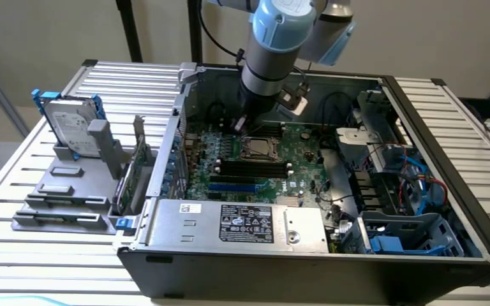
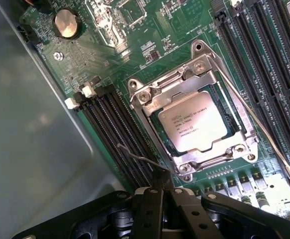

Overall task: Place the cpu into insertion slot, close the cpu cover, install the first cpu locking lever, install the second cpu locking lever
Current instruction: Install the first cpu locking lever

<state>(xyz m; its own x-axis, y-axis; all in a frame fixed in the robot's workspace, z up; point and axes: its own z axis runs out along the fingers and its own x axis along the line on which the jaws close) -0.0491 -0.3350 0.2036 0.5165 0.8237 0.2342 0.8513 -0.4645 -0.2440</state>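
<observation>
Wrist view showed the flat, silvery square cpu (image 2: 197, 122) seated in the dark, metal-rimmed insertion slot (image 2: 223, 107), with the thin silvery frame of the cpu cover (image 2: 177, 82) lying over it. The black gripper (image 2: 162, 186) had its fingers pressed together, tips at a thin bent-wire locking lever (image 2: 137, 158). The socket lay just beyond them.

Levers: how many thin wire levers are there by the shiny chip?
2. One locking lever stretches straight along one side of the cpu cover. The other lever lies on the opposite side and reaches to the tool. None seem hidden.
</observation>
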